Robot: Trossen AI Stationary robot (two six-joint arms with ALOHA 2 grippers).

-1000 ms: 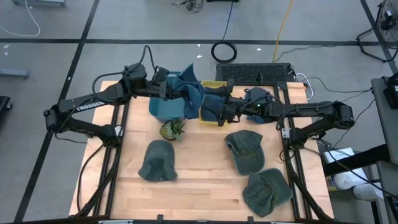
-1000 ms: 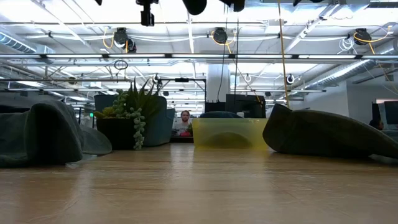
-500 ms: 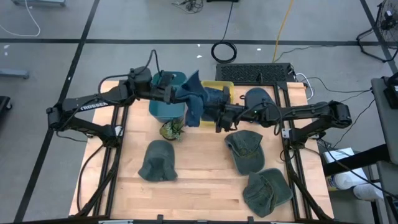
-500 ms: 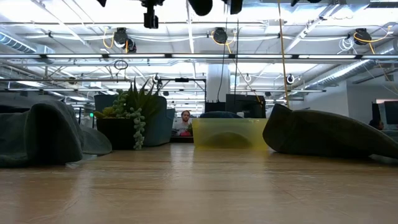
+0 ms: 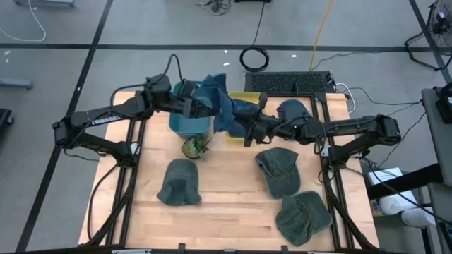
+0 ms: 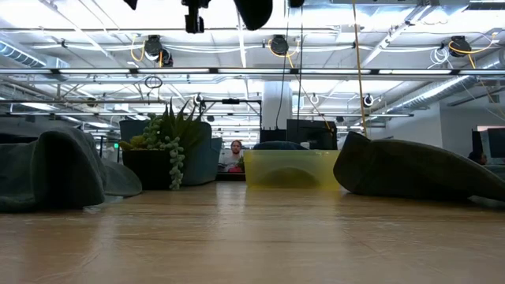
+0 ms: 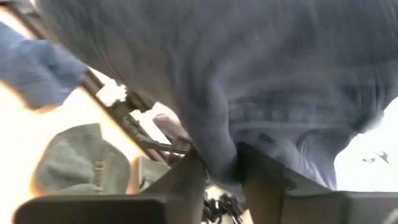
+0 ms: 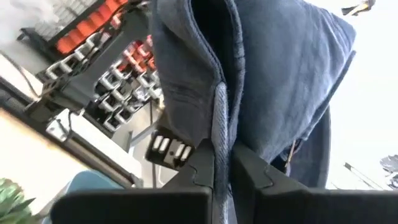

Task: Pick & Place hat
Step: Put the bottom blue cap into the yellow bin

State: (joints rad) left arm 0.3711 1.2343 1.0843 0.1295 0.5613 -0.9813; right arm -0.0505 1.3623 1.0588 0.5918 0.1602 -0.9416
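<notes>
Blue fabric hat (image 5: 217, 99), floppy, hangs in the air at upper centre of the high view, over the teal bin (image 5: 189, 124) and yellow bin (image 5: 244, 97). Right gripper (image 8: 222, 163) is clamped on a fold of it (cloth pinched between both fingers). Left gripper (image 7: 217, 167) also has cloth between its fingers, which stand slightly parted.

Right gripper (image 8: 222, 163): jaws pinched together on a fold of cloth.
Blue hat (image 8: 280, 81): denim-like fabric, hanging in folds, held up off any surface.
Background: metal frame (image 8: 93, 87) with orange parts behind the hat.
Plant leaf (image 8: 11, 202): green tip at the edge.
</notes>
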